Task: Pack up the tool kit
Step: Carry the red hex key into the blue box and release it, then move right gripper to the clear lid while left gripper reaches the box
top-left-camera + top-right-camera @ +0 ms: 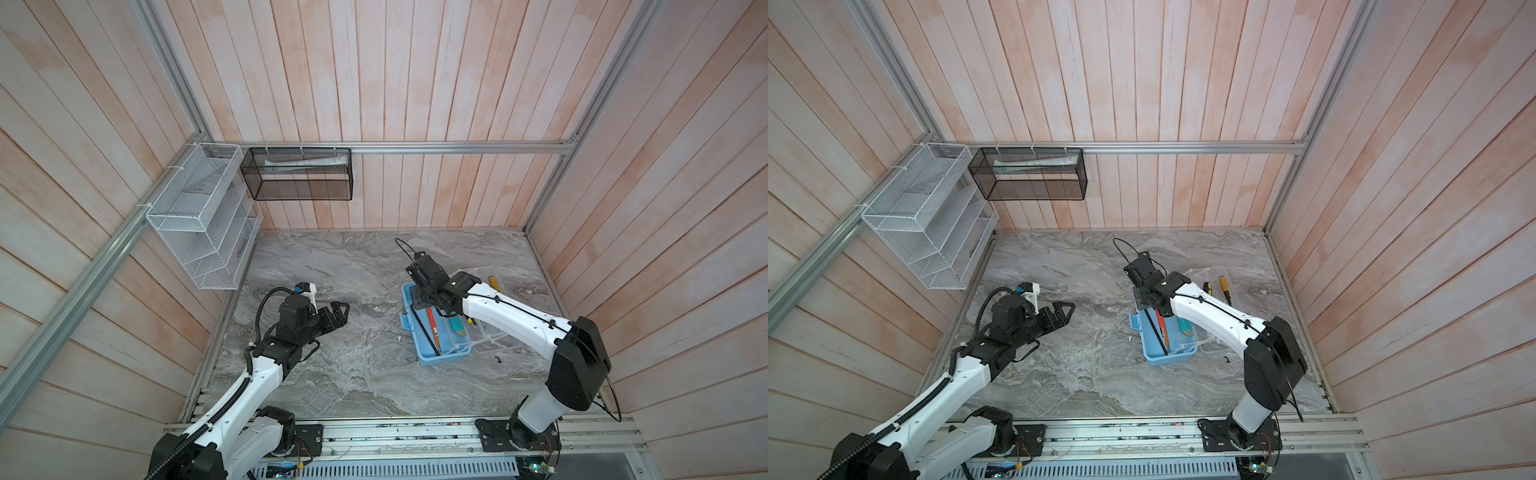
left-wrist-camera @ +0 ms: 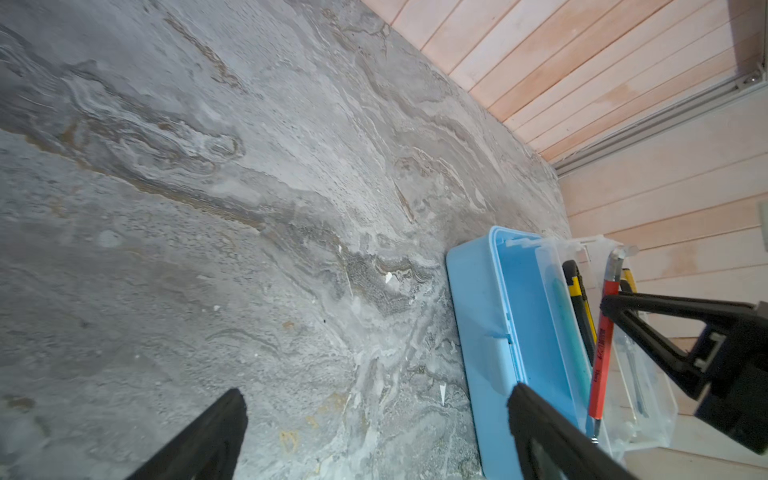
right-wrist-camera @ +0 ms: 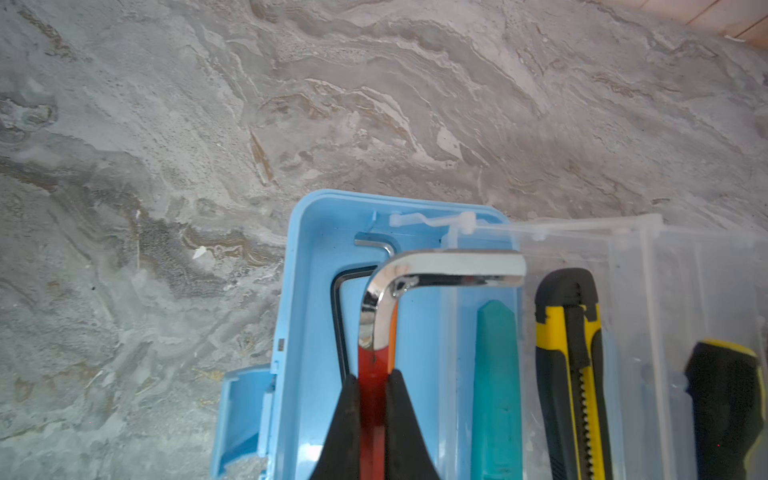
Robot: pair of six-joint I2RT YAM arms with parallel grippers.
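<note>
At three o'clock on the table (image 1: 353, 395) sits the light blue box (image 1: 444, 359); the right gripper (image 3: 372, 376) clamps a red-sleeved hex key (image 3: 457, 267) over it; the left gripper (image 1: 340, 311) gapes empty at nine; the key's bent end overhangs the clear tray (image 3: 648, 232) and may snag.

Box (image 1: 444, 358) on right half of table (image 1: 353, 382). Inner tray (image 3: 665, 257) overlaps box's right side and sticks out past it. Side by side along tray, going away from box's uncovered part: first utility knife (image 3: 496, 374), second utility knife (image 3: 567, 353), screwdriver (image 3: 723, 395). Thin hex key (image 3: 338, 324) and small hex key (image 3: 374, 242) on box floor. Right gripper (image 3: 372, 374) over uncovered part, jaws on large hex key (image 3: 449, 266) above them. Left gripper (image 1: 340, 313) over table, left of box, well apart. Rack (image 1: 195, 224) on left wall, basket (image 1: 299, 174) on back wall just beside it
</note>
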